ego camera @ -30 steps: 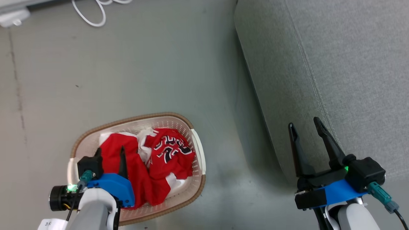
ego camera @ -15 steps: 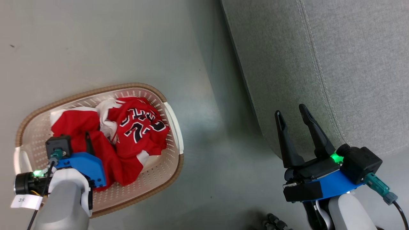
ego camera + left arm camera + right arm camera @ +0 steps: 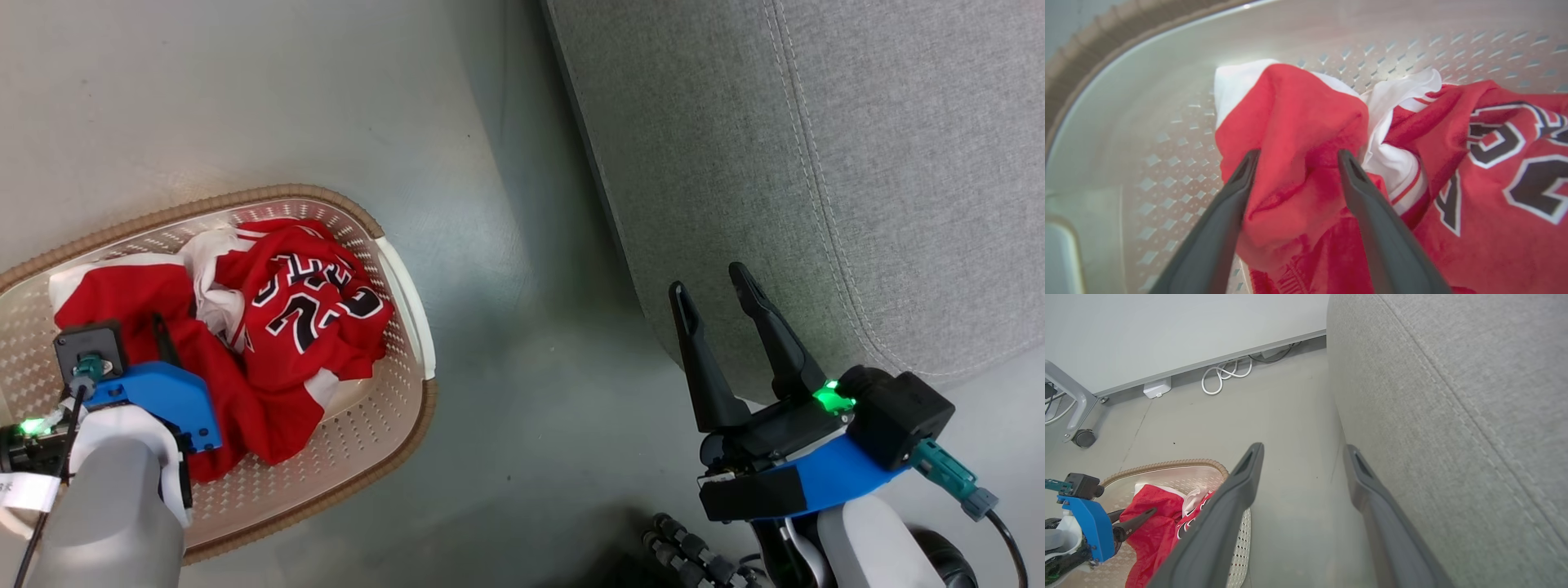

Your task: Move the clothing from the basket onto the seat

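– Where was the clothing (image 3: 245,384)?
– In the basket (image 3: 277,193), on the floor (image 3: 506,327) left of the sofa (image 3: 816,163). The left gripper (image 3: 1298,155) stood spread wide, astride a fold of the plain red garment (image 3: 1298,110).
– Any writing?
– The jersey (image 3: 310,327) beside it bore black, white-edged lettering. A "2" was readable, the rest crumpled.
– And rightward?
– The right gripper (image 3: 707,278) was spread wide, empty, just beside the sofa's edge.

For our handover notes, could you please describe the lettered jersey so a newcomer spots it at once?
Left of the grey sofa, an oval cream basket sits on the floor. In its sofa-side half lies the jersey: black-and-white lettering sets it apart from the plain red garment beside it.
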Motion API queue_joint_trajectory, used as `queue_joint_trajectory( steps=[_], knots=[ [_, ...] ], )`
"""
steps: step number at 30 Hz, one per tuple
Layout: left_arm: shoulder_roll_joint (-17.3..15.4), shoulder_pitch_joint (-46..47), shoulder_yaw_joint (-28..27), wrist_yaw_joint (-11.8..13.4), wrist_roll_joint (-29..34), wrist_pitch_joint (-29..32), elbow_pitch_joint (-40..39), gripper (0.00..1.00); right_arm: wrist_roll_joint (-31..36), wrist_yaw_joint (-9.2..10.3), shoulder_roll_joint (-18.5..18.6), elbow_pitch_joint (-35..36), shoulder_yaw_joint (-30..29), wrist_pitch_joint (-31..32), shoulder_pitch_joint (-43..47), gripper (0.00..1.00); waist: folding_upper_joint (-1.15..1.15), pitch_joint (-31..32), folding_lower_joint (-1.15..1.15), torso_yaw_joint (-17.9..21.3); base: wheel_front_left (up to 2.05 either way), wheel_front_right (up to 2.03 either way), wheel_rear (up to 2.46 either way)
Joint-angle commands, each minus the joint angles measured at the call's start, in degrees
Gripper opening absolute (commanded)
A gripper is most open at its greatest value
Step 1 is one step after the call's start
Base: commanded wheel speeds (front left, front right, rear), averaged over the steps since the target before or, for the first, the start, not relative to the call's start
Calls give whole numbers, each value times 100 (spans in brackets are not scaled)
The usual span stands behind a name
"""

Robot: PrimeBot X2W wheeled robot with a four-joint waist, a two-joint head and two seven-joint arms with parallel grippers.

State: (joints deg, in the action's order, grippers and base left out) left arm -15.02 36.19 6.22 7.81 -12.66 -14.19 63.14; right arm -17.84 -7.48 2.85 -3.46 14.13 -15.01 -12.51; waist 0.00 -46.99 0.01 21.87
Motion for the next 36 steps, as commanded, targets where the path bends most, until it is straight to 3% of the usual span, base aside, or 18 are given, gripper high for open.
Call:
queue_joint_trajectory(
  steps=[1,16,17,18,20,36],
  knots=[
    [-46,143,6,40,-28,34,30,100,-76,-3,6,24,29,-24,-87,100,0,-47,-1,26,0,0,0],
    [-36,235,108,55,-119,45,180,100,-156,-3,6,20,126,-24,-151,100,0,-166,-1,111,0,0,0],
    [-37,242,112,43,-128,64,193,88,-158,-3,6,20,130,-24,-152,100,0,-171,-1,114,0,0,0],
    [-37,254,117,36,-136,78,201,49,-158,-3,6,20,130,-24,-152,100,0,-175,-1,114,0,0,0],
    [-41,272,130,26,-150,80,210,0,-161,-3,6,18,127,-24,-145,100,0,-182,-1,115,0,0,0],
    [126,218,246,-69,-291,1,367,0,-39,-3,6,-60,71,-23,-161,100,0,114,-1,-2,0,0,0]
  ],
)
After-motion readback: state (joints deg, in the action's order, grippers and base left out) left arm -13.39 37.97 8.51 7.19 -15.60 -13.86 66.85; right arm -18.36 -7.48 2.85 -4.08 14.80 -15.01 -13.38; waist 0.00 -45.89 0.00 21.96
